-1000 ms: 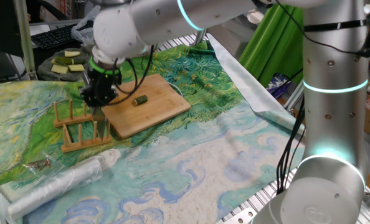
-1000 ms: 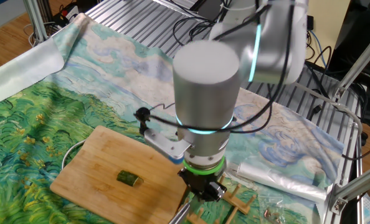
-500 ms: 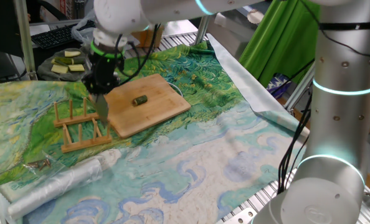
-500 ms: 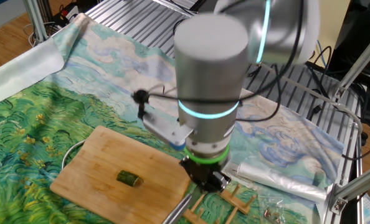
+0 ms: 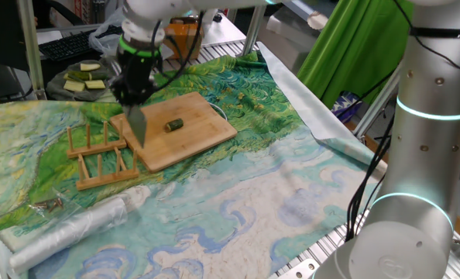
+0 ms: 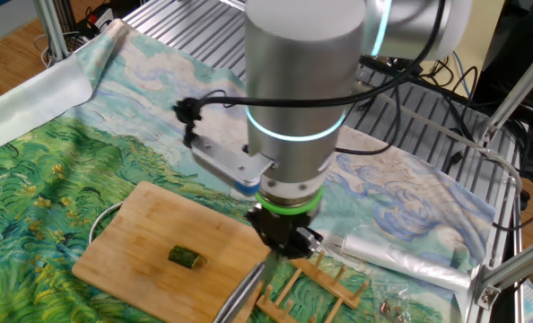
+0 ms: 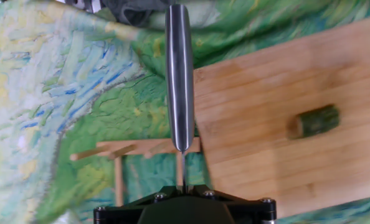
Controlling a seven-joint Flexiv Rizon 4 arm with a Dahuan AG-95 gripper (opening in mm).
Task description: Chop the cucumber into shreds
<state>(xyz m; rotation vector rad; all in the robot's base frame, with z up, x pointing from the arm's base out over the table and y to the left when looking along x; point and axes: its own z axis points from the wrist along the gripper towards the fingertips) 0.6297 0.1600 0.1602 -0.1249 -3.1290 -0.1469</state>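
The pincer (image 5: 134, 99), pressed tight on a knife (image 7: 179, 81), hangs blade-down over the near edge of the cutting board (image 5: 199, 128), just beside the wooden rack (image 5: 98, 159); the short cucumber (image 5: 174, 124) piece lies mid-board, off to the blade's side, its long axis roughly crosswise to the blade

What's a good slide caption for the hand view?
Gripper holds knife above rack, beside board with cucumber.

The arm's wide body is hiding part of the wooden rack (image 6: 311, 283) in the other fixed view, while the hand view's edge is cropping the fingers (image 7: 182, 188) and the cutting board (image 7: 278, 124).
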